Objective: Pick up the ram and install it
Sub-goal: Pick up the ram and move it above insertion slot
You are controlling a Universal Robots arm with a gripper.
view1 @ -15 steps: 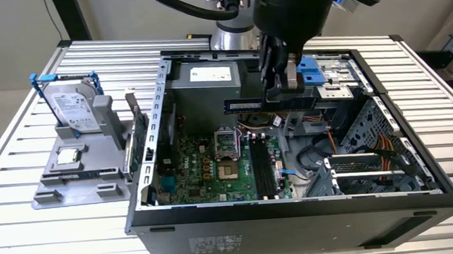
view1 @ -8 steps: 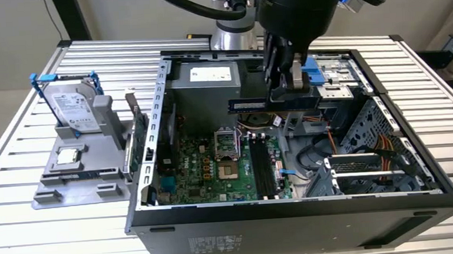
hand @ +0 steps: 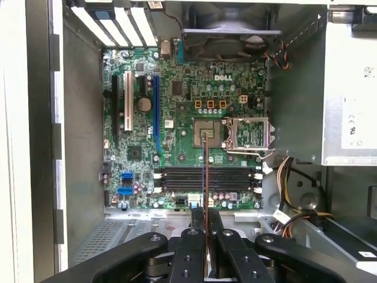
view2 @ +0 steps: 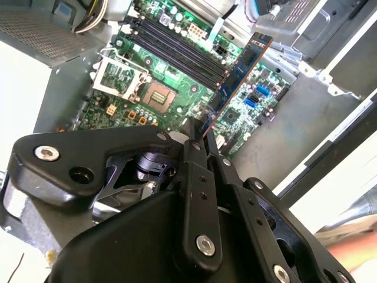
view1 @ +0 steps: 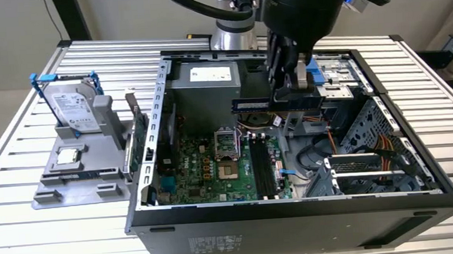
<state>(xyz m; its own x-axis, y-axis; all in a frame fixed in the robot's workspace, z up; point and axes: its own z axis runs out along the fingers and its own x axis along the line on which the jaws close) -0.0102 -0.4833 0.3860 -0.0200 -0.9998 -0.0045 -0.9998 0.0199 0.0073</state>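
The black gripper [view1: 289, 95] pinches the long, thin blue-green ram stick [view1: 250, 105], upper centre of the exterior view. It hangs crosswise above the black memory slots [view1: 262, 171], so it seems not yet lined up for seating.

Hard drive [view1: 74, 110] upright in grey stand [view1: 72, 186]; CPU chip [view1: 69, 154] before it.

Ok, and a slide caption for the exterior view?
Gripper, jaws shut on the ram, holds it above the motherboard inside the open computer case, not yet seated in the memory slots.
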